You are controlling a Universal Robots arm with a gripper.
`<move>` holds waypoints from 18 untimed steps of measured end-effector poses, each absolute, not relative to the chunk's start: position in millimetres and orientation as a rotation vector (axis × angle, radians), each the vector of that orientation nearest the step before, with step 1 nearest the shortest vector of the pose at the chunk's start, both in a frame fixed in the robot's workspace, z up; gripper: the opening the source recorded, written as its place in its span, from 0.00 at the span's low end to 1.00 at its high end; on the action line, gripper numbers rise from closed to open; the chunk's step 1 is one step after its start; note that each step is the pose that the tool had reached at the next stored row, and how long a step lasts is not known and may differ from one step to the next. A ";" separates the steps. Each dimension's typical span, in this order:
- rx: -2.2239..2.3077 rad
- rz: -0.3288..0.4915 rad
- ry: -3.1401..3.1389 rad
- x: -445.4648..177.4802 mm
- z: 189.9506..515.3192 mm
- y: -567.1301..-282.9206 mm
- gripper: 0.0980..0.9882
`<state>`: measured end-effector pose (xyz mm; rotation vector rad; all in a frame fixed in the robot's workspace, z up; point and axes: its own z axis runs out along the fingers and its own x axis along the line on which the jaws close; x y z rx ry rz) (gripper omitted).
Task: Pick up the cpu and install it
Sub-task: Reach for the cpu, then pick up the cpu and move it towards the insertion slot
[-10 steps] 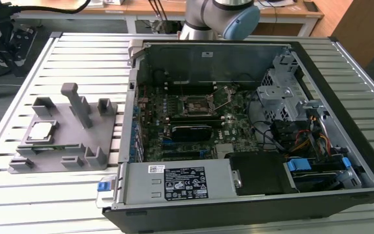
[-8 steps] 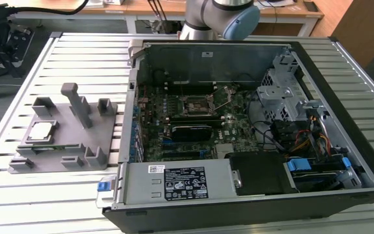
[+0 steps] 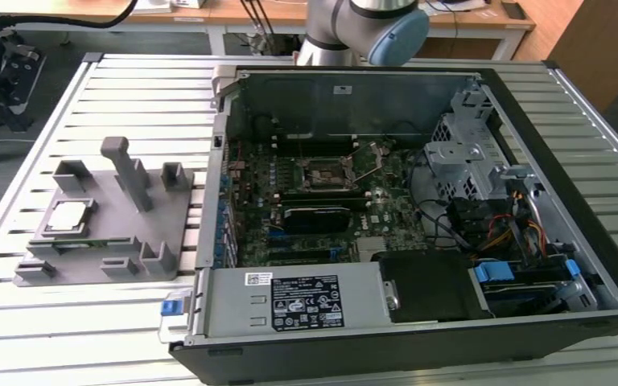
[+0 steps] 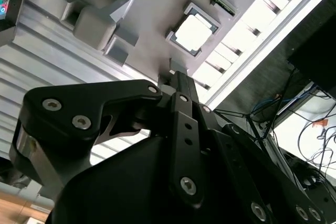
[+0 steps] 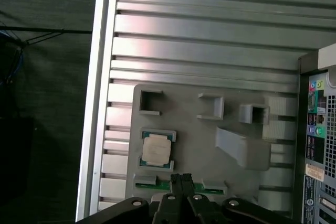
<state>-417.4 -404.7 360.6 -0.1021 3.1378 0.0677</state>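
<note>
Black jaws on bolted linkages sit closest to the lens in both wrist views. Their tips are pressed together with nothing between them, pointing down from above at the moulded grey plastic fixture point(image 5: 194, 145) and hanging clear of it. Just past the tips, the long narrow green memory strip point(image 5: 157, 185) lies in a slot at the fixture's edge. Just beyond that, the small flat square cpu point(image 5: 156, 148) with a pale silver metal top rests flat in a framed square recess, untouched. In the exterior view the fixture point(image 3: 126, 232) stands on the slatted aluminium tabletop point(image 3: 126, 96), to the exterior view's left of the open black computer case point(image 3: 417, 362). The cpu point(image 3: 67, 215) is on the fixture's side away from the case. The dark metal-framed square socket point(image 3: 323, 170) sits on the board inside the case, well apart from the cpu. The arm's grey, blue-capped joint point(image 3: 395, 32) stands at the tabletop's far edge behind the case.
</note>
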 end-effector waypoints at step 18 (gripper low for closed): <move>-0.115 0.068 3.138 -423.7 358.3 -405.0 0.01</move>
